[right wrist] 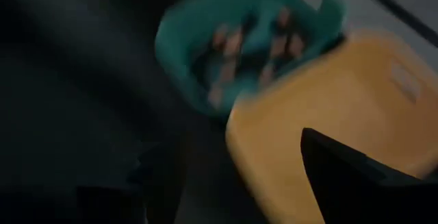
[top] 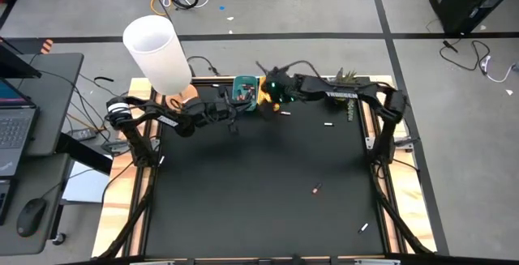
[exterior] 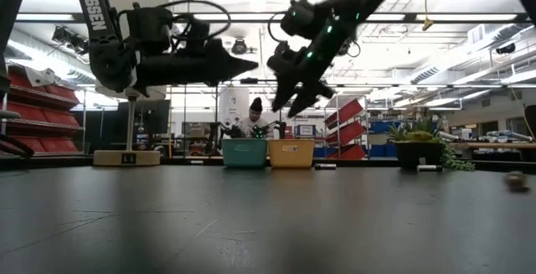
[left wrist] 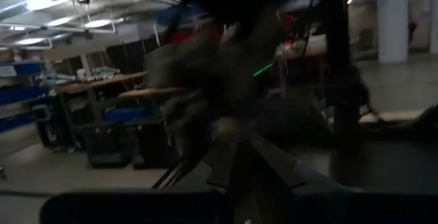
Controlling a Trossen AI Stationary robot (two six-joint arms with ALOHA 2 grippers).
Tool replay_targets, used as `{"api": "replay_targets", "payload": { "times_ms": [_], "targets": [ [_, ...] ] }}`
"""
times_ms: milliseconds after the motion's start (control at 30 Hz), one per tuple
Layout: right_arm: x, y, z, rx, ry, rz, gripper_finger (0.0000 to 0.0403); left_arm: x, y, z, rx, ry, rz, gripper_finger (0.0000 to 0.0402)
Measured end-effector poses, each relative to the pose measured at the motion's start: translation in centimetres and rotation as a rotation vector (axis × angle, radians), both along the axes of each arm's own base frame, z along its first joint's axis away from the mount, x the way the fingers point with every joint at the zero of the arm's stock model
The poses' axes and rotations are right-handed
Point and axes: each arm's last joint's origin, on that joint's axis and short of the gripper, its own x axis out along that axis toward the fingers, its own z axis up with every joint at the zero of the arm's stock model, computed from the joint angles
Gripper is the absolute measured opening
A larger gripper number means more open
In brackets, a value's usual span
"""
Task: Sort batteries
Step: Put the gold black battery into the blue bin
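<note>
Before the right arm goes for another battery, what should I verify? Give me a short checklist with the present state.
1. Right end effector open: ok, fingers spread above the bins.
2. Right end effector empty: cannot tell, motion blur.
3. Teal bin holds batteries: ok.
4. Yellow bin reachable: ok, beside the teal bin.
5. Loose batteries left on the table: ok, two near the back, one mid-table, one nearer the front.
6. Left end effector out of the way: ok, shut, left of the bins.

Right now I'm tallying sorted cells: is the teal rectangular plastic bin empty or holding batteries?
Holding batteries: the right wrist view shows several blurred cells lying inside the teal rectangular plastic bin; their number is unclear.
</note>
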Motion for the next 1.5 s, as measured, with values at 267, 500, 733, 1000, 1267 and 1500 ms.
{"api": "replay_targets", "payload": {
  "times_ms": [267, 500, 733, 1000, 1267, 1500],
  "targets": [
    [-0.9, 8.1, 0.6, 0.040, 0.256, 0.107, 0.0258, -0.1, 0.5, -1.0, 0.109, 0.137, -0.176, 0.0049],
    [-2.1, 13.4, -0.2, 0.055, 0.478, 0.279, 0.0255, 0.3, 0.1, -0.9, 0.142, 0.156, -0.356, 0.0049],
    [-2.6, 16.5, -2.0, -0.005, 0.593, 0.619, 0.0229, 0.3, 0.2, -0.9, 0.143, 0.149, -0.332, 0.0049],
    [-2.4, 16.2, -4.9, -0.018, 0.484, 0.774, 0.0183, 0.3, 0.4, -1.0, 0.149, 0.163, -0.253, 0.0049],
    [-2.0, 14.3, -6.0, -0.025, 0.350, 0.815, 0.0171, 0.3, 0.8, -1.0, 0.150, 0.180, -0.127, 0.0049],
    [-2.5, 13.0, -8.5, -0.060, 0.230, 0.777, 0.0169, 0.3, 0.9, -1.1, 0.153, 0.185, -0.099, 0.0049]
  ]
}}
